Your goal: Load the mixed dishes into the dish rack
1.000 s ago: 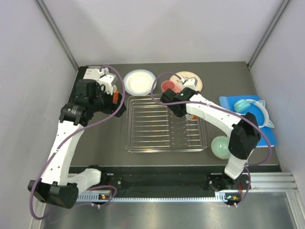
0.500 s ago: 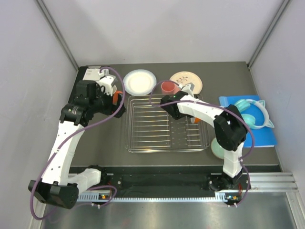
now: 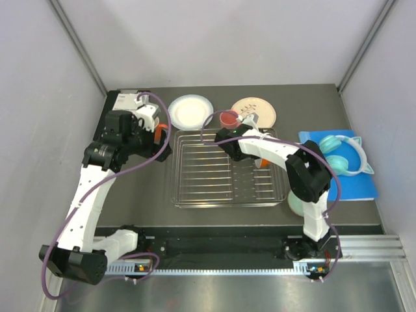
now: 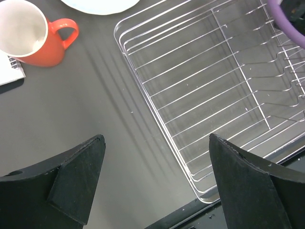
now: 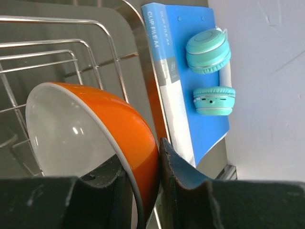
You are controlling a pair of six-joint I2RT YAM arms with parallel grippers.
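The right gripper (image 5: 143, 168) pinches the rim of an orange bowl (image 5: 95, 129), white inside, at 6 o'clock, with one finger inside and one on the outer wall. The bowl is tilted in front of the dish rack (image 5: 57, 52) wires at 10 o'clock. At 1 o'clock lies a blue clip file (image 5: 183, 45) -- turquoise headphones (image 5: 208, 57) rest on it

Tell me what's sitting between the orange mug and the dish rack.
Nothing is. In the left wrist view, only bare dark tabletop separates the orange mug from the rim of the dish rack.
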